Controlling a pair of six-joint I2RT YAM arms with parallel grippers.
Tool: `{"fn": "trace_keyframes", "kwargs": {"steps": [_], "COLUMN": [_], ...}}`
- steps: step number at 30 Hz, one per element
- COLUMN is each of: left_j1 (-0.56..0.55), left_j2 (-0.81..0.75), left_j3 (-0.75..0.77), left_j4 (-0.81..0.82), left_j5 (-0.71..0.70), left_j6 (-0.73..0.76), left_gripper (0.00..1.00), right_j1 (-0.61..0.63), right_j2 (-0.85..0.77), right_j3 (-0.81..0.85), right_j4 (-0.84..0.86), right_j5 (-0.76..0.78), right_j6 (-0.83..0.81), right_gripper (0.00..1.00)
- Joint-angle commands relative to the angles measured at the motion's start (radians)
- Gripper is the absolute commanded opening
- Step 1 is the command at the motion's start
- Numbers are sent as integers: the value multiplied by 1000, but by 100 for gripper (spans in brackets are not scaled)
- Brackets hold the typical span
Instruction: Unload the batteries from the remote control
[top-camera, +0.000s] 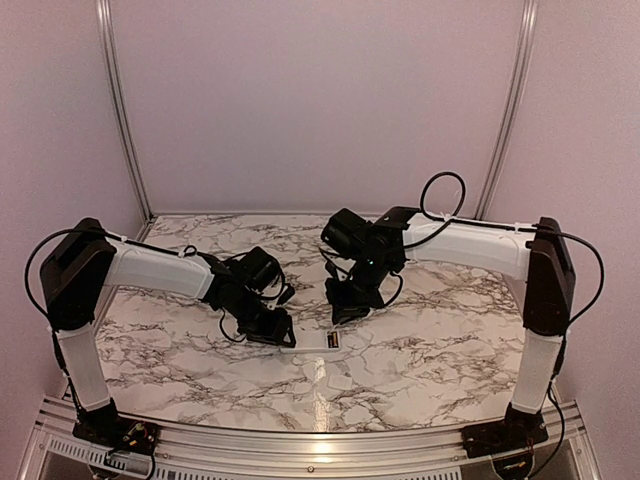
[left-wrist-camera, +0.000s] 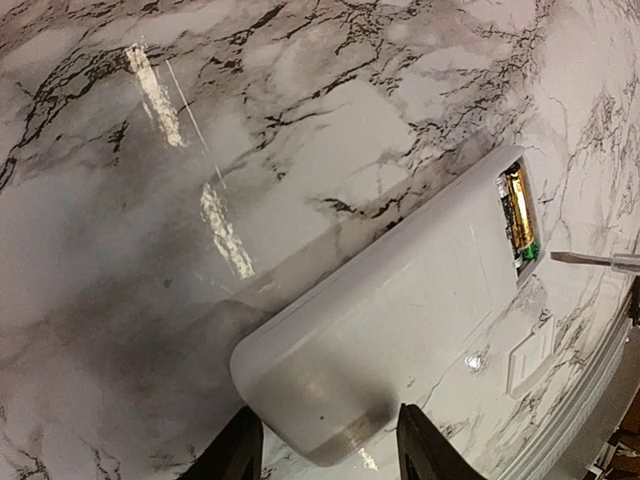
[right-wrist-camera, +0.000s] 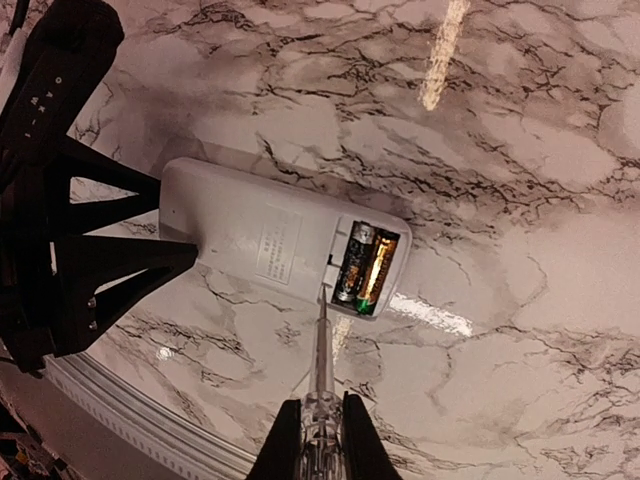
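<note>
The white remote control (right-wrist-camera: 250, 235) lies on the marble table with its battery recess facing up; it also shows in the left wrist view (left-wrist-camera: 400, 320) and the top view (top-camera: 308, 346). Two batteries (right-wrist-camera: 365, 265) sit side by side in the recess, dark and copper with a green end, and they show in the left wrist view too (left-wrist-camera: 518, 215). My left gripper (left-wrist-camera: 325, 450) is closing on the remote's closed end between its fingers (right-wrist-camera: 130, 225). My right gripper (right-wrist-camera: 318, 402) is shut on a slim clear-handled tool (right-wrist-camera: 320, 340) whose tip touches the recess edge beside the batteries.
A small white cover piece (left-wrist-camera: 530, 355) lies on the table beside the remote. The metal rail of the table's near edge (right-wrist-camera: 130, 420) runs some way in front of the remote. The tool's tip (left-wrist-camera: 590, 260) shows in the left wrist view.
</note>
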Motion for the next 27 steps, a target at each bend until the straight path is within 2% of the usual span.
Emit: {"fn": "trace_keyframes", "kwargs": {"steps": [1, 27], "left_j1": [-1, 0], "left_j2": [19, 18], "left_j3": [26, 35], "left_j4": [19, -3], "left_j5": [5, -10], "left_j6": [5, 2], "left_gripper": [48, 43], "right_j1": [6, 7], "right_j2": [28, 74], "right_j3": [48, 52], "right_j4": [-19, -31], "right_j5": [33, 79], "right_j6": [-25, -24], "right_gripper": [0, 0]}}
